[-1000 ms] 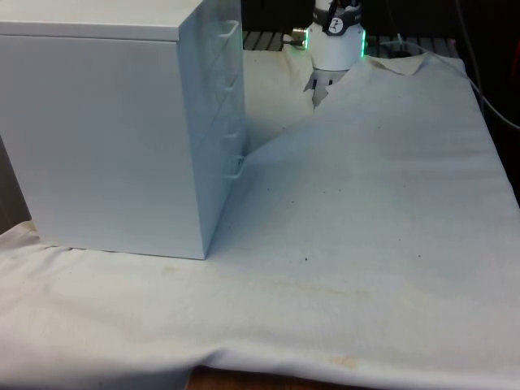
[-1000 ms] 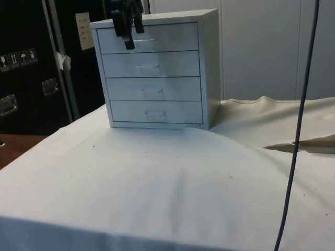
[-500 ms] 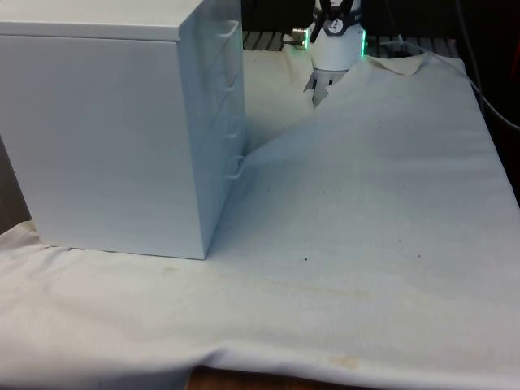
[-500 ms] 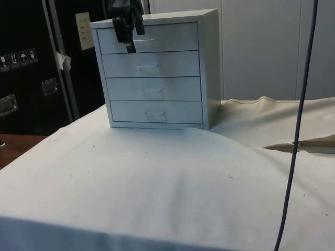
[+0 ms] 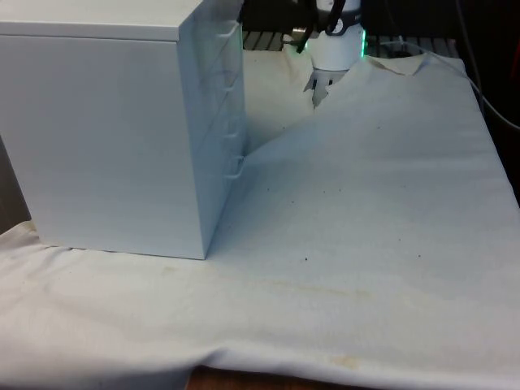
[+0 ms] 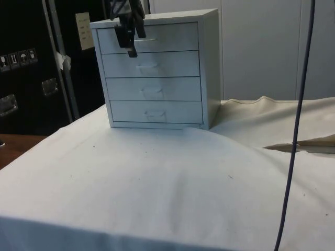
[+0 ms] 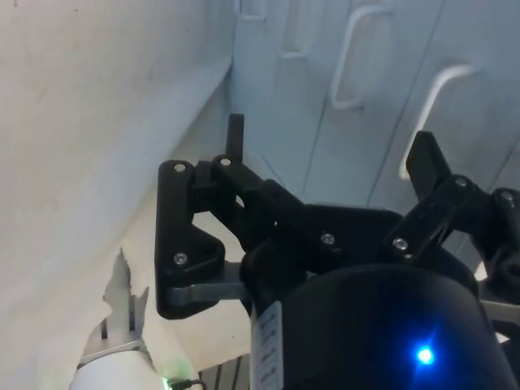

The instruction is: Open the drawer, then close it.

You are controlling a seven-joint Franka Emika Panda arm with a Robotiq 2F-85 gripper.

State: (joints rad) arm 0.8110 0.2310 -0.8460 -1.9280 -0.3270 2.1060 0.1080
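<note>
Cloth (image 6: 172,183), white and creased, covers the table from its near edge in the side view. Beyond it, towards the far edge, stands the chest of drawers (image 6: 157,70), all four drawers shut; the top drawer (image 6: 157,37) is flush with the rest. The gripper (image 6: 128,44) hangs before that drawer's handle (image 7: 426,106), its fingers (image 7: 234,138) spread apart and empty.
</note>
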